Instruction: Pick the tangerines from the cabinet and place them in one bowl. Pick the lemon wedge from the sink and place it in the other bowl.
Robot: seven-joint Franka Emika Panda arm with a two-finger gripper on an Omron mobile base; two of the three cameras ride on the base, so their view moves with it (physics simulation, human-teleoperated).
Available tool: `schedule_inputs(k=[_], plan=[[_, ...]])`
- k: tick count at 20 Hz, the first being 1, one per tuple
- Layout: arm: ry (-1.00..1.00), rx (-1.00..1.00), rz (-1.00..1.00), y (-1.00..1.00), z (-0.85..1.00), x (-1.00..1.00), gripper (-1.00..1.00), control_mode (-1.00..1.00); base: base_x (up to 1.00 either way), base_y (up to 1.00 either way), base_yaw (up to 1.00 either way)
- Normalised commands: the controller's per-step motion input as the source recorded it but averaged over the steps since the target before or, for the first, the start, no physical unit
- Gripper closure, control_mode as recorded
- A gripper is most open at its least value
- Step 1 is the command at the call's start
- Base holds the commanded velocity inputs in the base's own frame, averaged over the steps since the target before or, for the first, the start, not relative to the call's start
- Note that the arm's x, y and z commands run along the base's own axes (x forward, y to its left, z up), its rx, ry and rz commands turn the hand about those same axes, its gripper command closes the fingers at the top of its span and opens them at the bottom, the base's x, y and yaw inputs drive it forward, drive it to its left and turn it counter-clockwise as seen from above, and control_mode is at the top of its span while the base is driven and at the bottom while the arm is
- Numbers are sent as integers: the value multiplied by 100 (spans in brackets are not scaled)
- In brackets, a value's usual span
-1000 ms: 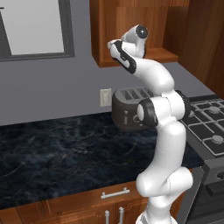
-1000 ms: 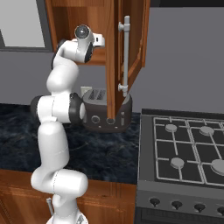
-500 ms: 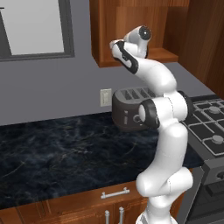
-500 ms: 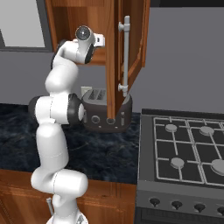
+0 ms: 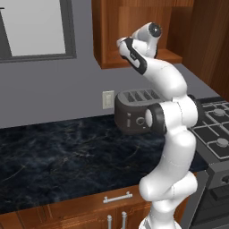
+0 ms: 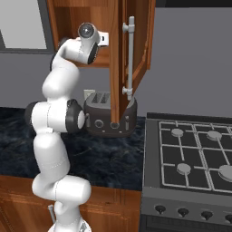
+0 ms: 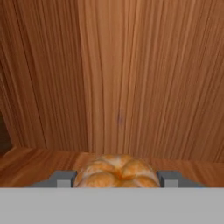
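Observation:
In the hand view one bread roll, golden-orange with paler creases, sits low in the picture between my two fingertips [image 7: 64, 179]. My gripper [image 7: 117, 180] is shut on it, one jaw against each side. Behind it rise the wooden back wall and shelf floor of the cabinet [image 7: 113, 87]. In the left base view my arm reaches up into the reddish-brown wall cabinet [image 5: 112, 31], and the hand is hidden inside its open nook. The right base view shows the cabinet [image 6: 68, 9] with my wrist at its lower shelf.
The cabinet door [image 6: 122, 59] stands open to the right of my wrist, with a silver bar handle. A dark toaster [image 5: 134, 112] [image 6: 108, 117] stands on the black marble counter [image 5: 58, 152] under the cabinet. A stove [image 6: 190, 149] lies to the right.
My hand has risen very slightly inside the cabinet. The jaws have stayed as they were.

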Motion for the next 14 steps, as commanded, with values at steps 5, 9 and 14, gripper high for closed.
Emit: schedule_inputs(k=[5,9,14], plan=[[0,0,-2,-6,8,-40,100,-100,0,0,0],[0,0,-2,-3,3,-54,100,-100,0,0,0],[0,0,-2,0,0,-57,100,-100,0,0,0]])
